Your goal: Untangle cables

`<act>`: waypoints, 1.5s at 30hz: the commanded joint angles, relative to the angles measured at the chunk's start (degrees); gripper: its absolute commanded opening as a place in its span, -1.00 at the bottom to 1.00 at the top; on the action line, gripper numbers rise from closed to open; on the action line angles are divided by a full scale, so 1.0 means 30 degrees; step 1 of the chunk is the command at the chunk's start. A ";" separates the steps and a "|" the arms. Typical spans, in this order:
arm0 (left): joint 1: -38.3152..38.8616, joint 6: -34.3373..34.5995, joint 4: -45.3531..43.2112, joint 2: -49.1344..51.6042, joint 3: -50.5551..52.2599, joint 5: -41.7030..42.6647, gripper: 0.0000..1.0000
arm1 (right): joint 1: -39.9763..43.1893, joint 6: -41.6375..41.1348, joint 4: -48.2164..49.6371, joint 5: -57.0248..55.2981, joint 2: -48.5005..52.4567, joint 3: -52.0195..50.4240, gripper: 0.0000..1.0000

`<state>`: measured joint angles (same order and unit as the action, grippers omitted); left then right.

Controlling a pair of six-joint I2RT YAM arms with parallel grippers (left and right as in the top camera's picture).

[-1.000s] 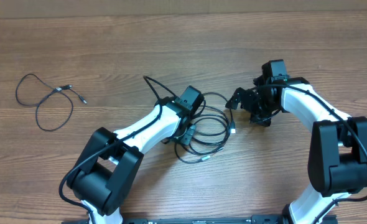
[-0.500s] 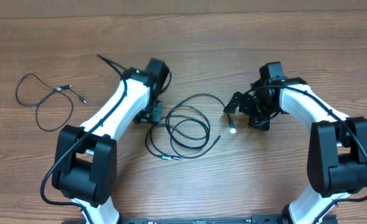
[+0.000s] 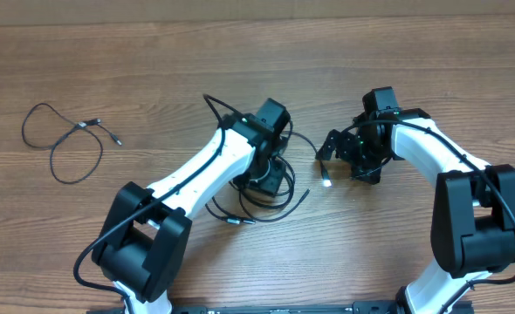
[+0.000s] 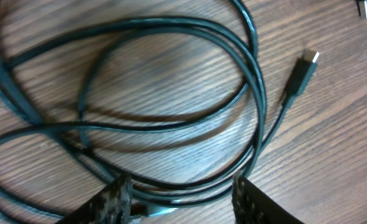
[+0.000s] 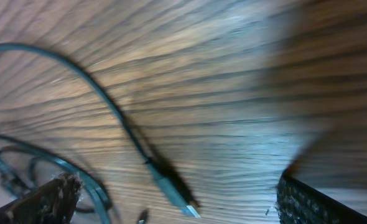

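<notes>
Coiled cable [image 4: 252, 81]: laid in several overlapping oval loops near the middle of the table [image 3: 153, 70], under the left gripper. The ovals are stretched from side to side across the left wrist view.

Silver-tipped plug [image 4: 300, 74]: the coil's free end is seen clear of the loops. Its long axis is set on a diagonal, with the silver tip pointed up and to the right in the wrist view. From overhead the same end is pointed toward the right arm.

Left gripper [image 4: 180, 190]: held low over the coil with its jaws parted and strands crossing the gap. No strand is seen pinched, though the lowest one is cut off by the frame edge, so light contact cannot be ruled out.

Right gripper [image 5: 177, 186]: jaws spread wide and released, with nothing grasped.

White-tipped plug [image 3: 327, 181]: laid on the table just beside the right gripper. Its long axis is directed almost straight at the robot's edge, white tip nearest that edge.

Loose cable [image 3: 64, 144]: laid well apart at the left of the table as one open loop. Both plug ends are found on the loop's right side, pointed toward the coil.
</notes>
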<state>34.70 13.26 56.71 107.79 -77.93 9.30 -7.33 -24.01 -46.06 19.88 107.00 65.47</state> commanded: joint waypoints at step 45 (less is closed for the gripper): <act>0.0780 -0.6149 -0.3490 -0.0109 0.1814 0.0204 -0.71 | 0.0000 0.0015 0.0306 -0.1894 0.0138 -0.0386 1.00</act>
<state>37.67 -4.67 46.26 107.79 -70.65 10.63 -7.33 -24.01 -45.65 15.07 106.76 65.47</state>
